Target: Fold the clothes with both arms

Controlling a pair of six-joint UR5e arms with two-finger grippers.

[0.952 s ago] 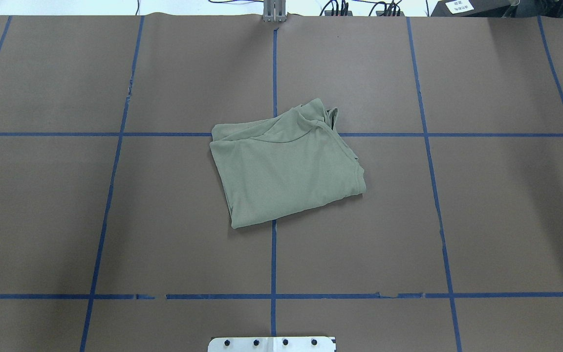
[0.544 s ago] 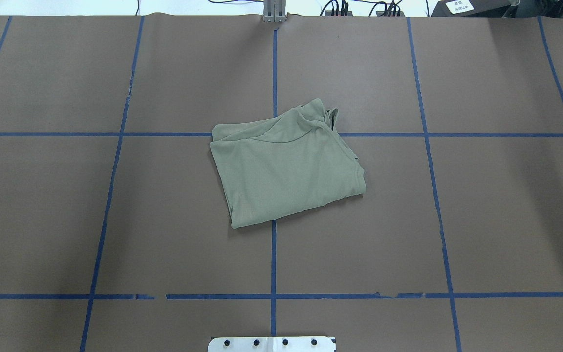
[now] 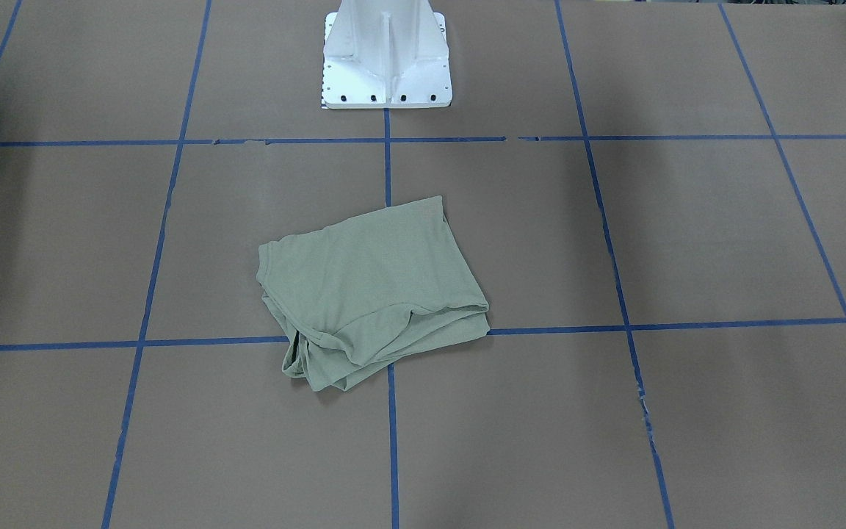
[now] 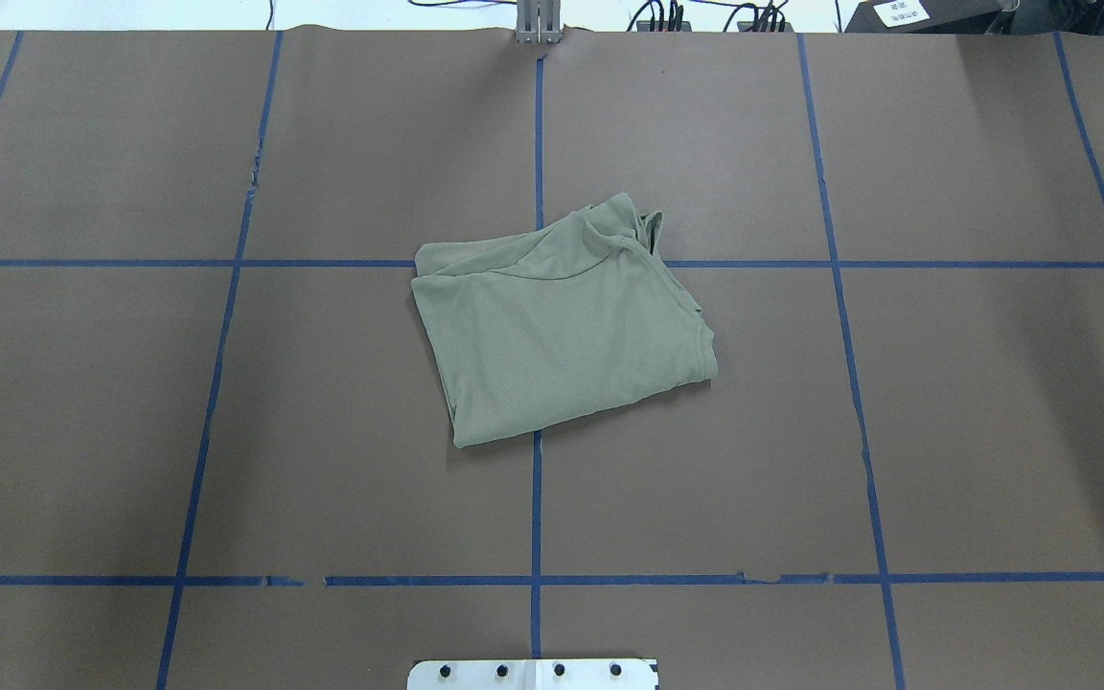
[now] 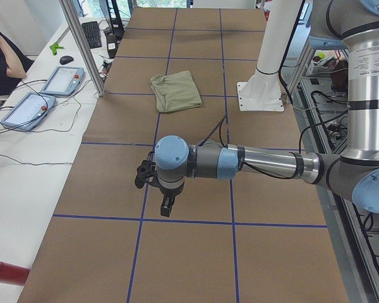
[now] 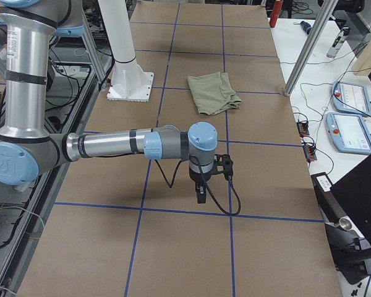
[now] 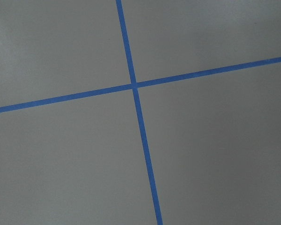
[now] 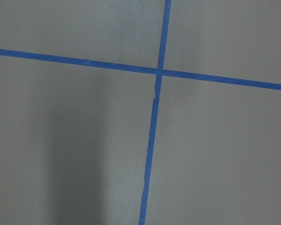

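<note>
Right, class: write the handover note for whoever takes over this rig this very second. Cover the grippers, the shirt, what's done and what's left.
Left gripper: hangs over the table near the robot's left end; open or shut cannot be told.
Right gripper: hangs likewise at the right end; cannot tell either.
Sage-green shirt: lies mid-table, ahead of the white pedestal, across crossing blue tape lines, held by neither gripper.
Done: it looks folded into a compact, rough rectangle.
Left: probably only tidying, since the layers at its far edge lie uneven.
</note>
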